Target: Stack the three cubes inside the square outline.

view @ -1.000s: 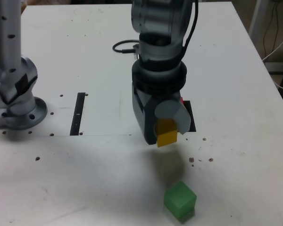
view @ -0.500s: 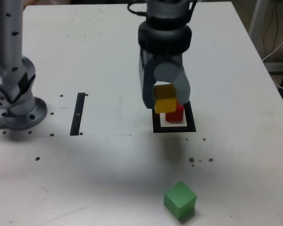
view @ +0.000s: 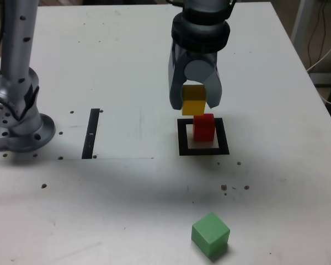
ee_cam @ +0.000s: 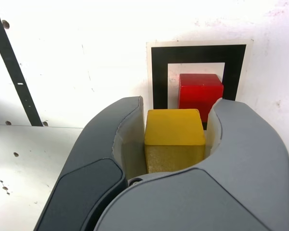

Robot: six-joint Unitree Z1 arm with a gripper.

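While our fingers (view: 194, 100) clamp the yellow cube (view: 193, 100) by opposite flat faces above the red cube (view: 204, 127) inside the square outline (view: 183, 136) mid-worktop, we judge it light, rigid, non-slippery.

Red cube (view: 204, 127) in square outline (view: 183, 138); yellow cube (view: 193, 100) raised; green cube (view: 211, 234) apart.

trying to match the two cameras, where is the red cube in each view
Exterior view: the red cube stands inside the square outline, right of centre, just below the gripper that holds the yellow cube.
Wrist view: the red cube sits in the outline's white centre, beyond the held yellow cube, partly hidden by a finger.
Shared landmark: the narrow black strip beside the outline.
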